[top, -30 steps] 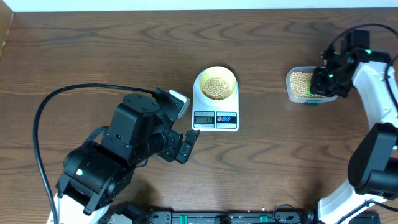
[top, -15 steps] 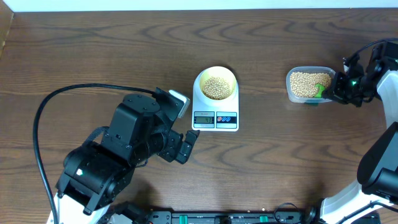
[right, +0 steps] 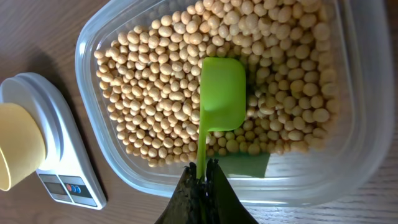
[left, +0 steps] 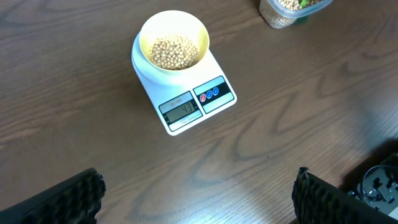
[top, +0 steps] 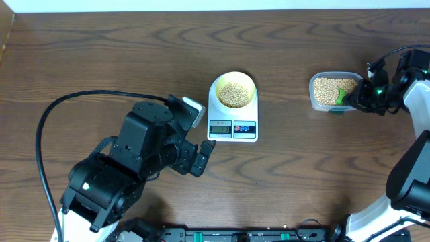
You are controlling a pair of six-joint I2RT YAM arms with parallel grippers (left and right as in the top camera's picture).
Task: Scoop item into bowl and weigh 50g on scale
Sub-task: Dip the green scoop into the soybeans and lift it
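A pale yellow bowl (top: 233, 89) holding tan beans (left: 175, 52) stands on the white scale (top: 233, 128) at mid-table. More beans (right: 168, 93) fill a clear plastic container (top: 332, 91) to the right. My right gripper (right: 204, 167) is shut on the thin handle of a green scoop (right: 222, 93), whose empty cup hangs over the beans in the container. My left gripper (left: 199, 199) stands wide open over bare table, well short of the scale (left: 186, 106), with nothing between its fingers (left: 74, 196).
The left arm's black body and a looping black cable (top: 50, 121) occupy the table's near left. The right arm (top: 410, 87) reaches in from the right edge. A green lid or mat (right: 242, 165) shows under the container's near side.
The right gripper has drawn back to the right from over the container, then eased slightly left, the scoop still in its grip. The left arm, bowl and scale have not moved.
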